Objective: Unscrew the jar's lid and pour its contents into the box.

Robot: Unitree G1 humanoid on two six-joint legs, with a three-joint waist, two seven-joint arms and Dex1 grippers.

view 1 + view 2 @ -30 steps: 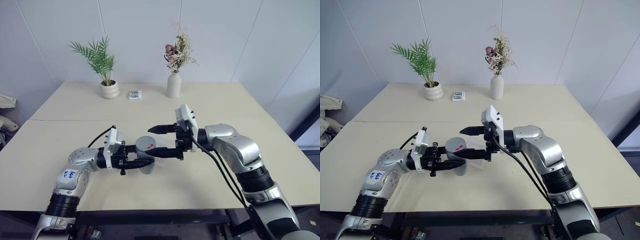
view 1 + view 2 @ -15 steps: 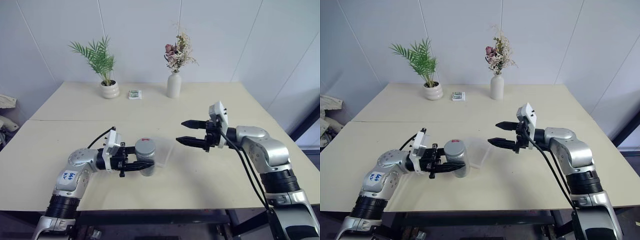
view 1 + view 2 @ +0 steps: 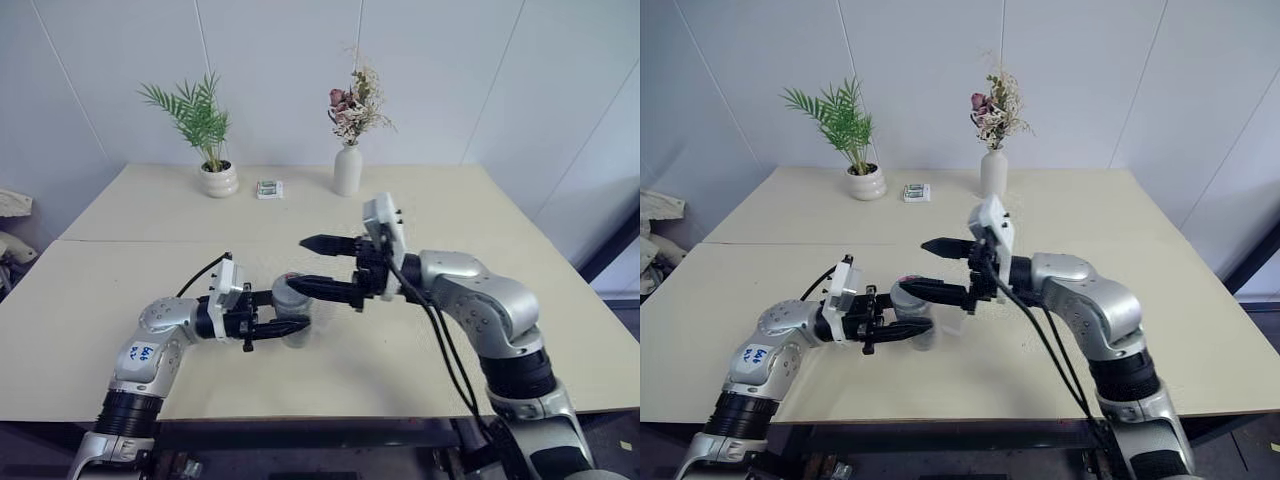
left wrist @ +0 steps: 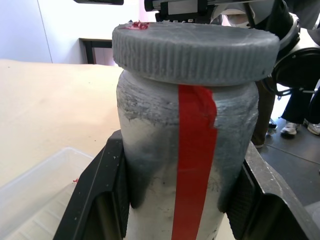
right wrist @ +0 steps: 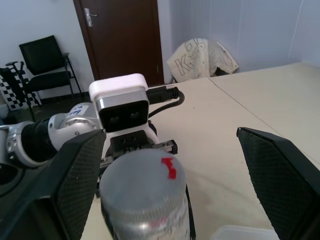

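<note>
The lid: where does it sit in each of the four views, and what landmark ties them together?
Left eye view: the lid sits just left of centre, partly behind a right claw finger.
Right eye view: left of centre, under that finger.
Left wrist view: upper middle, a ribbed grey disc.
Right wrist view: lower middle, top-on.
Shared landmark: the small red mark on the lid.

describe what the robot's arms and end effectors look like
Silver-grey arm shells with black ribbed joint bands. Each wrist carries a white camera block and a loose black cable. Left end effector and right end effector have two black fingers. A blue-scribbled white sticker marks the left forearm.
</note>
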